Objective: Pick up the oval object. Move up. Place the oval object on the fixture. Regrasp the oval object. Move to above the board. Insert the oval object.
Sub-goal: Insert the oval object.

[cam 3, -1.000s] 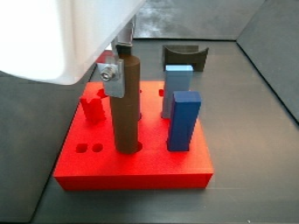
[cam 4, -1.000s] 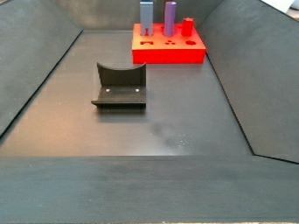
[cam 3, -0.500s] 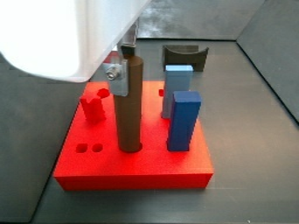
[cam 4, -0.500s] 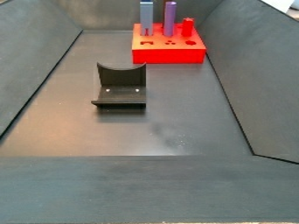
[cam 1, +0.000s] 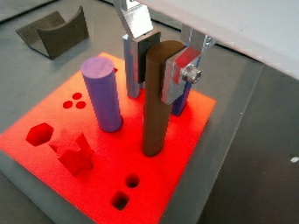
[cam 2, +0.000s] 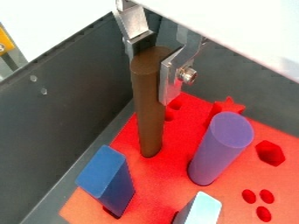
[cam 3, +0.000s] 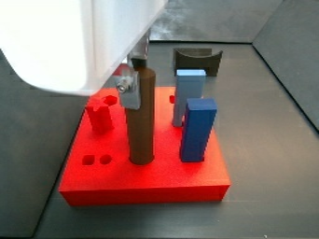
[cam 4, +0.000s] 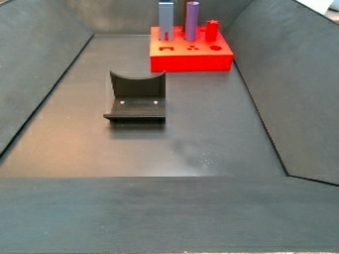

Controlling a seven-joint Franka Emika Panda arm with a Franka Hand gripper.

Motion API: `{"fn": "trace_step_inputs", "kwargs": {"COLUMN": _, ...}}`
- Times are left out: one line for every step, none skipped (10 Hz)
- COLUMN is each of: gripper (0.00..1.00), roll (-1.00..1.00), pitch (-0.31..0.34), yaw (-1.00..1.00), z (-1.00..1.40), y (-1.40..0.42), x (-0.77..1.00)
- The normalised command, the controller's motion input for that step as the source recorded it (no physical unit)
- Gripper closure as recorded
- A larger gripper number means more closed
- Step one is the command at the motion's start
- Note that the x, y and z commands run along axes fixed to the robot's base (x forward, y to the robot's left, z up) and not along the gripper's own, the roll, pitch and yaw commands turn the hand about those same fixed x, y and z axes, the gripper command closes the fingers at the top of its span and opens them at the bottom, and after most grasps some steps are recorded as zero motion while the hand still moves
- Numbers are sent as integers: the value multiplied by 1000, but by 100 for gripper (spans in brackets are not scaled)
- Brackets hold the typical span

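Brown peg standing in the red board, gripper at its top.

Nearest me in a side view, the fixture (cam 4: 135, 97) sits alone on the dark floor, well apart from the board (cam 4: 191, 54) at the far end. On the board, the oval object (cam 1: 162, 98) stands upright with its lower end in a hole, and the gripper (cam 1: 163, 59) sits at its upper end, silver fingers (cam 1: 181, 68) on either side of the peg, apparently closed against it. Just beside the peg stands the purple cylinder (cam 1: 101, 93), also upright in the board. Beyond them a side view shows two blue posts (cam 3: 196, 129) rising from the slab, with a small red block (cam 3: 99, 116) near its left edge.
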Motion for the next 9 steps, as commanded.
{"fn": "trace_step_inputs", "kwargs": {"gripper": 100, "roll": -7, "pitch": 116, "yaw": -146, "z": -457, "y": 0, "x": 271}}
{"fn": "trace_step_inputs", "kwargs": {"gripper": 100, "roll": 24, "pitch": 394, "yaw": -149, "z": -409, "y": 0, "x": 443}}
{"fn": "trace_step_inputs", "kwargs": {"gripper": 100, "roll": 31, "pitch": 420, "yaw": -169, "z": -346, "y": 0, "x": 483}}
{"fn": "trace_step_inputs", "kwargs": {"gripper": 100, "roll": 21, "pitch": 414, "yaw": -174, "z": -357, "y": 0, "x": 494}}
{"fn": "trace_step_inputs", "kwargs": {"gripper": 100, "roll": -9, "pitch": 236, "yaw": -146, "z": -357, "y": 69, "x": 400}}
{"fn": "trace_step_inputs", "kwargs": {"gripper": 100, "roll": -6, "pitch": 16, "yaw": 0, "z": -306, "y": 51, "x": 46}}
{"fn": "trace_step_inputs", "kwargs": {"gripper": 100, "roll": 0, "pitch": -41, "yaw": 0, "z": -269, "y": 0, "x": -57}}
{"fn": "trace_step_inputs", "kwargs": {"gripper": 100, "roll": 0, "pitch": -139, "yaw": 0, "z": -223, "y": 0, "x": -200}}
{"fn": "trace_step_inputs", "kwargs": {"gripper": 100, "roll": 0, "pitch": -86, "yaw": 0, "z": -40, "y": 0, "x": 0}}
